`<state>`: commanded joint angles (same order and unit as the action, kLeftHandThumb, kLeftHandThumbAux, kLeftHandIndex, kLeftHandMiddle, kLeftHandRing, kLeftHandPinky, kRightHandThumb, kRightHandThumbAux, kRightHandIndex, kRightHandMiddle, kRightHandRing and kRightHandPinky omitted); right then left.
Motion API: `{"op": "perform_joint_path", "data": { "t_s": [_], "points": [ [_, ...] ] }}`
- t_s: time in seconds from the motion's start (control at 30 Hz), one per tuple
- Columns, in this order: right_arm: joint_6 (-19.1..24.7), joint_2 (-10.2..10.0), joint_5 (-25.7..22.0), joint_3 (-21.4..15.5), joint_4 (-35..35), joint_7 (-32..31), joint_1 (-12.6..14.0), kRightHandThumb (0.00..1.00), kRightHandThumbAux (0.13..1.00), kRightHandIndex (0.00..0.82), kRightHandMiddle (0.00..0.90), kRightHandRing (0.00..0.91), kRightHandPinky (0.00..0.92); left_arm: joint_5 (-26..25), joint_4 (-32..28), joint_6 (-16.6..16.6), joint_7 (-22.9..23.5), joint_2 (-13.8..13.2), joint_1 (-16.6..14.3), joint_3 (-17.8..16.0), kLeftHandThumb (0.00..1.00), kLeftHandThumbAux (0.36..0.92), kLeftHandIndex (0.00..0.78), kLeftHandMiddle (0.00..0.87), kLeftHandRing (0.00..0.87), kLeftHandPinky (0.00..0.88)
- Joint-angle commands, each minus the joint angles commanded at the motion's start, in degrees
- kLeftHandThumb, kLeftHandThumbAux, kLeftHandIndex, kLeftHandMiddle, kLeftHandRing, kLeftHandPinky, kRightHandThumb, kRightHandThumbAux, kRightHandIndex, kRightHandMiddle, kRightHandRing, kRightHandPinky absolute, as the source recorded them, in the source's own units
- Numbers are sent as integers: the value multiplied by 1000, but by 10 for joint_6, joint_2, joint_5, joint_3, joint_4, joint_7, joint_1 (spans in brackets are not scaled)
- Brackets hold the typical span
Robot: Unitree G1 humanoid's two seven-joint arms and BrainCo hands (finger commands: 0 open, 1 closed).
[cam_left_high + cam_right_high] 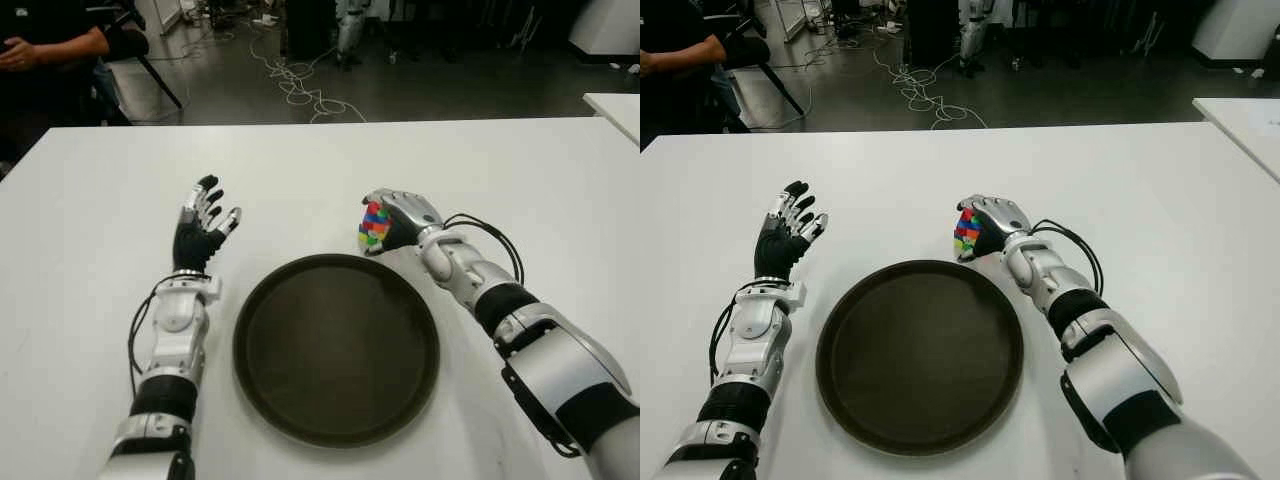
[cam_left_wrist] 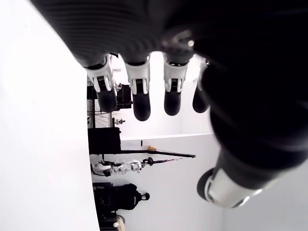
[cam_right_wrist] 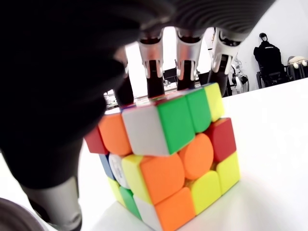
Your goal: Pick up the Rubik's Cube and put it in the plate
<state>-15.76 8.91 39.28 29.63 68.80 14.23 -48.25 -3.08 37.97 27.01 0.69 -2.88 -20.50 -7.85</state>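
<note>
Your right hand [image 1: 400,215] has its fingers [image 3: 185,60] curled over the cube [image 1: 374,226], which sits on the bench [image 1: 330,170] just behind the plate [image 1: 336,345]. Your left hand [image 1: 200,225] shows left of the plate, fingers spread, holding nothing.

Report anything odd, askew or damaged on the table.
The cube's top layer is twisted out of line with the layers below. The cube looks intact, sitting on the table just beyond the plate, with the right hand closed over it. The plate is empty and undamaged. The left hand shows open, left of the plate.
</note>
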Motion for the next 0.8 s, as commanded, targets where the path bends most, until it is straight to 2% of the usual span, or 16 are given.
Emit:
{"op": "perform_joint_path", "data": {
  "t_s": [0.33,0.8],
  "points": [
    [-3,-2,-6,-4,5,-4,1,0,803,282,228,239,243,0,1,1,-2,1,1,-1,59,776,64,114,89,64],
    [-4,-4,-4,-7,6,-8,1,0,782,238,199,219,228,-1,-8,-10,-4,2,3,-1,63,770,69,112,84,58]
  ]
}}
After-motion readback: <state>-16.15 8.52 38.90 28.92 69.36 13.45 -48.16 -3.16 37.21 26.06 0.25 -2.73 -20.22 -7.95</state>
